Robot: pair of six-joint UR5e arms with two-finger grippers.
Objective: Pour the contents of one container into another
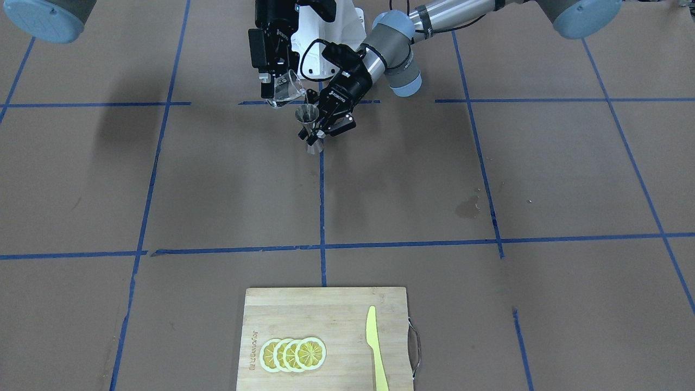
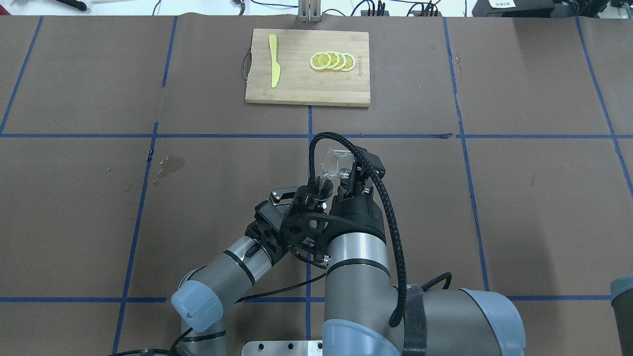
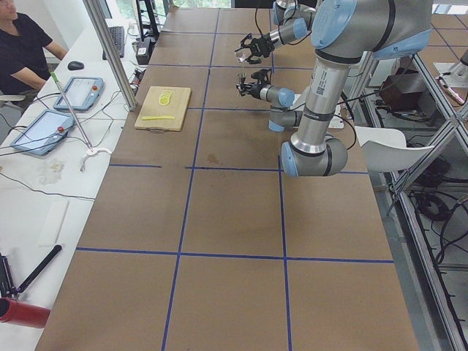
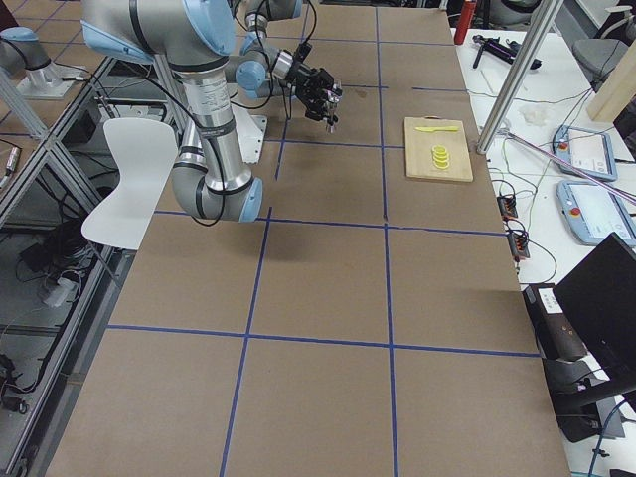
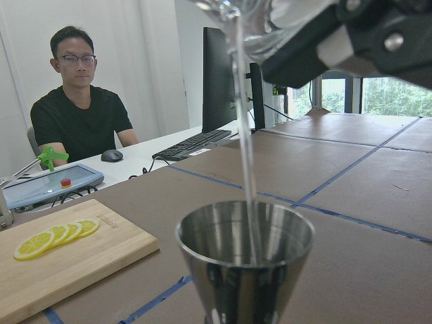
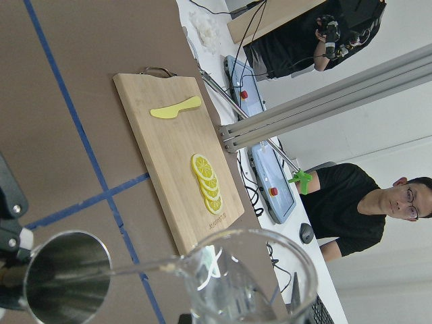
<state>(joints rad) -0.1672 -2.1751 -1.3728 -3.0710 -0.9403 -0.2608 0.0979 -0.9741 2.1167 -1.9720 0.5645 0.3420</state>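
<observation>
My right gripper [image 1: 276, 87] is shut on the clear glass cup [image 1: 286, 89], tilted spout-down above the steel jigger [image 1: 307, 115]. My left gripper [image 1: 316, 133] is shut on the jigger's narrow waist and keeps it upright above the table. In the left wrist view a thin stream of clear liquid [image 5: 244, 148] falls from the glass cup [image 5: 226, 8] into the jigger's [image 5: 246, 260] upper cone. The right wrist view shows the glass cup's rim [image 6: 251, 280] close up, with the stream reaching the jigger [image 6: 64, 278]. From overhead, the glass cup [image 2: 337, 163] hangs just beyond the jigger [image 2: 324, 187].
A wooden cutting board [image 1: 304, 309] lies at the table's far side from the robot, with lemon slices [image 1: 293, 354] and a yellow knife [image 1: 376, 347] on it. A wet stain [image 1: 467, 206] marks the brown paper. A seated person [image 5: 81, 108] is beyond the table edge.
</observation>
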